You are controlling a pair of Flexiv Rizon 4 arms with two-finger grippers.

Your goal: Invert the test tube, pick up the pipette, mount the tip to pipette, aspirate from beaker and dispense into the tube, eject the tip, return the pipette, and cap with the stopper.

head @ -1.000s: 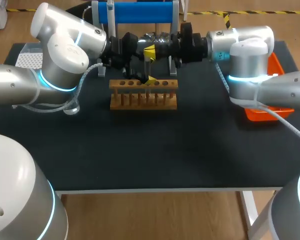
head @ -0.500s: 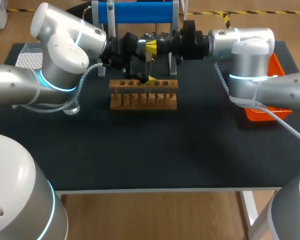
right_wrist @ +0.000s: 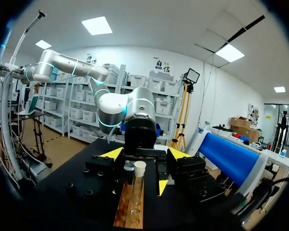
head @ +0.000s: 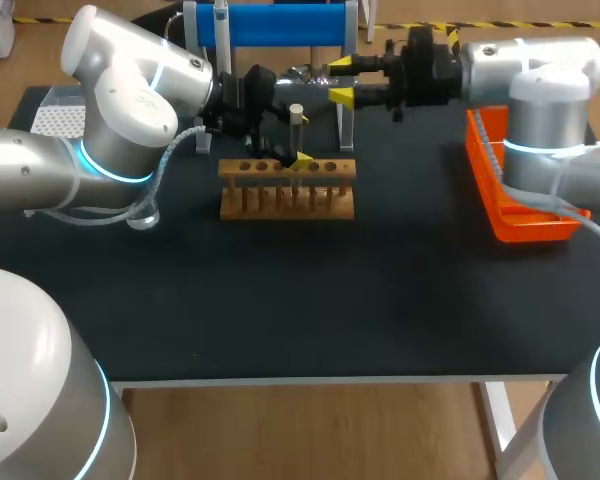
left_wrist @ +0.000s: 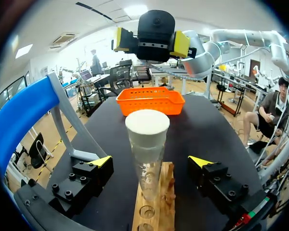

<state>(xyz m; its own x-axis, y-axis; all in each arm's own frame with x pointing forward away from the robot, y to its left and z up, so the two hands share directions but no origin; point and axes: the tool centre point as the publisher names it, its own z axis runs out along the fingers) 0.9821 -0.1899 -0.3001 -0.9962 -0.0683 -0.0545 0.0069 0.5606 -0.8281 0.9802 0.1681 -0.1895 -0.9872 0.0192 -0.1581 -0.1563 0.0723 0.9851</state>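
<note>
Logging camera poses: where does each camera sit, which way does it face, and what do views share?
Head view: above and behind, looking down on the table; left arm and right arm enter from the sides.
Left wrist view: on the left arm, looking past its left gripper and the test tube at the right gripper.
Right wrist view: on the right arm, its fingertips showing, facing the left arm across the rack.
Both wrist views show the test tube, from opposite sides.

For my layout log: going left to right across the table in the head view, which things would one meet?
White tip box → wooden rack, holding the capped test tube → orange tray.
</note>
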